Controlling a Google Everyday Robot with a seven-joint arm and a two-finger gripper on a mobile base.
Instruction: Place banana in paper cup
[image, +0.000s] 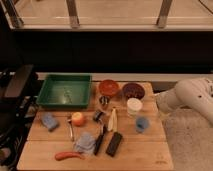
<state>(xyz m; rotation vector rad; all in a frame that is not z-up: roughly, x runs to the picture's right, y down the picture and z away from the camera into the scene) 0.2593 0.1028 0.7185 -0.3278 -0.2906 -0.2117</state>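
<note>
Wooden table carries green tray at back left, red-orange bowl and dark bowl to its right. White paper cup stands before dark bowl, small blue cup just in front. Banana lies mid-table, left of paper cup, apart from it. Round orange fruit further left; orange-red carrot-like thing at front edge. Gripper, fingers spread, empty, off table's right edge.

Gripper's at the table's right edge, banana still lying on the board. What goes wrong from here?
1. The gripper is at the right edge. The white cup and blue cup stand between it and the banana, so a low reach may knock one over.
2. A black tool and black block lie close to the banana and may crowd the grasp.
</note>
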